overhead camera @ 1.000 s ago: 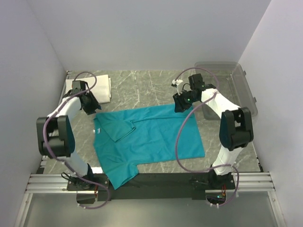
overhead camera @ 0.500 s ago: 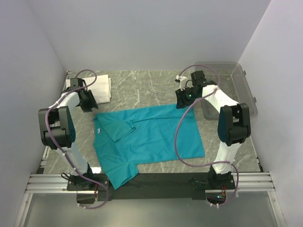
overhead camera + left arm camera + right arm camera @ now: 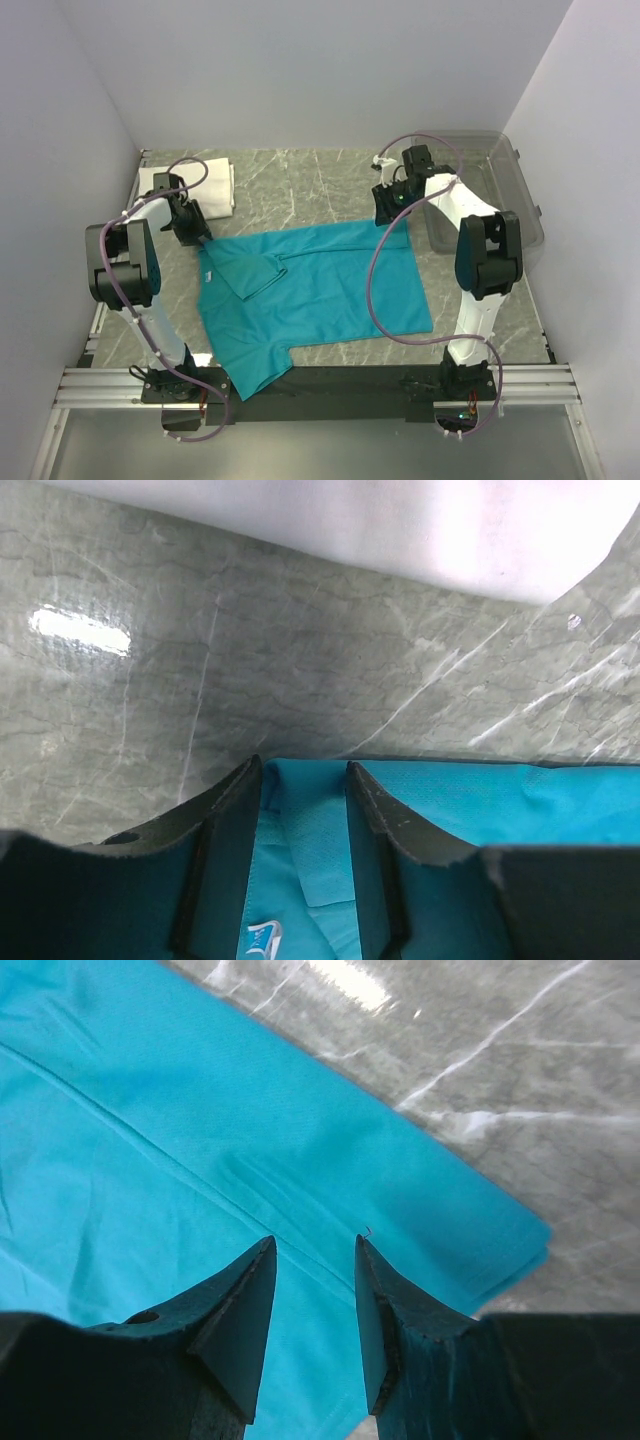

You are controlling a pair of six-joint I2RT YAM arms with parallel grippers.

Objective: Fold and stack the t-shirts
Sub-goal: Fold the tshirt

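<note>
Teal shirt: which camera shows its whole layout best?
Top external: the whole teal shirt lies flat there, one sleeve folded in. Left wrist shows only an edge with the label; right wrist only a corner.

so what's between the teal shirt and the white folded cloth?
Bare tabletop between shirt and cloth, per the left wrist view; from above, the left gripper overhangs it.

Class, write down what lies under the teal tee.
The teal tee lies on the marble table; its near sleeve overlaps the black strip. Anything beneath the cloth itself is hidden.
</note>
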